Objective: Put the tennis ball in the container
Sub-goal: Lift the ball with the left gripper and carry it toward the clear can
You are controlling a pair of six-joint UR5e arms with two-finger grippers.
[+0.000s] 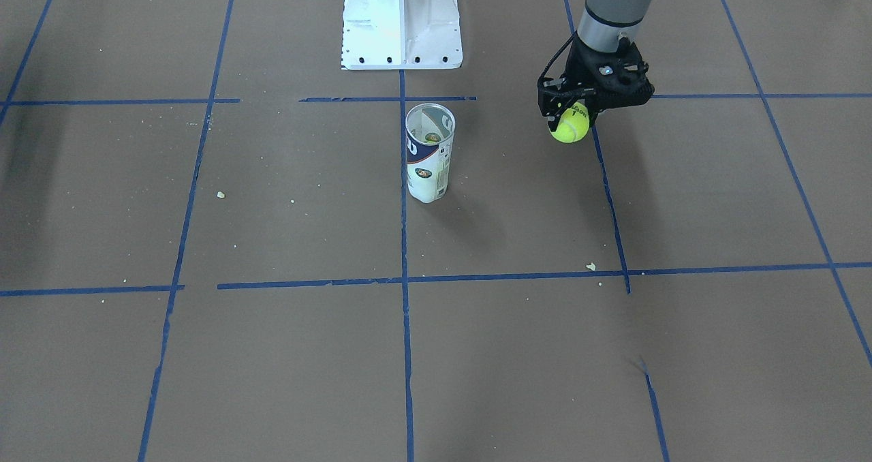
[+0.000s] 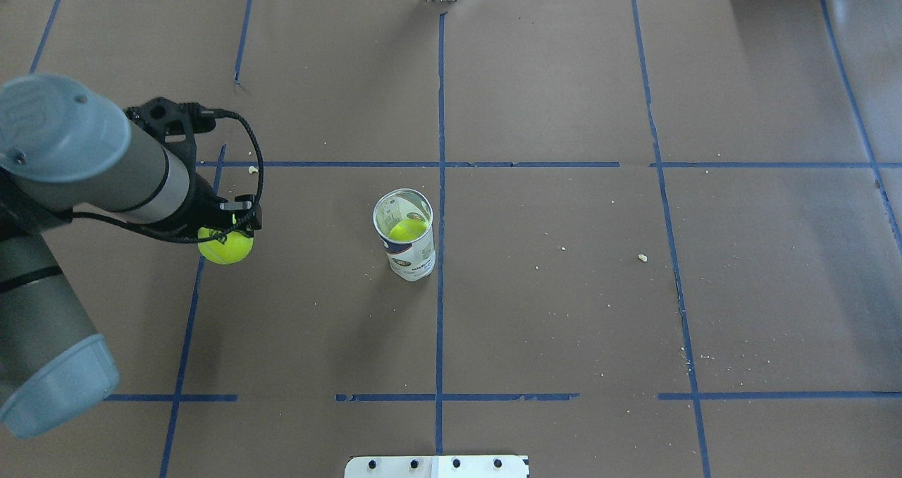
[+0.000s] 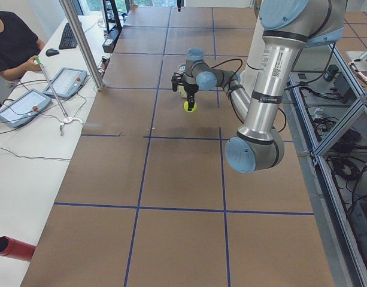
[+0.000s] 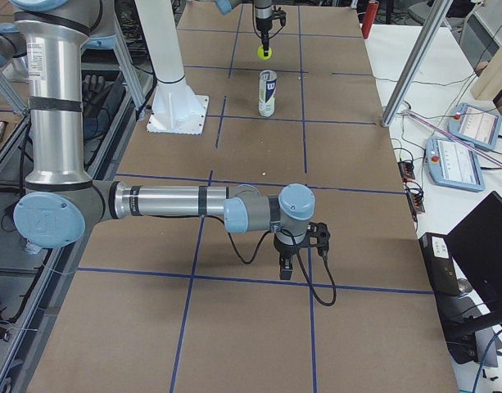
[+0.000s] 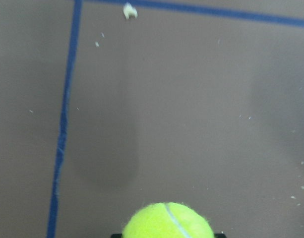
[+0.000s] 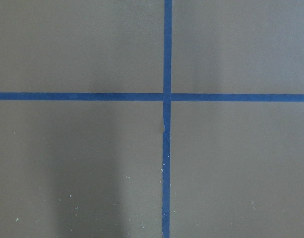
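Note:
My left gripper is shut on the yellow-green tennis ball, holding it a little above the brown table, on the robot's left side. From overhead the tennis ball sits under the left gripper, well to the left of the container. The container is a clear can with a navy and white label, upright near the table's middle, and another yellow-green ball lies inside it. My right gripper hangs low over the table far from the can; I cannot tell whether it is open or shut.
The white pedestal stands just behind the can on the robot's side. Blue tape lines grid the table and small crumbs lie scattered. Beyond the table's far edge are a metal pole and control tablets.

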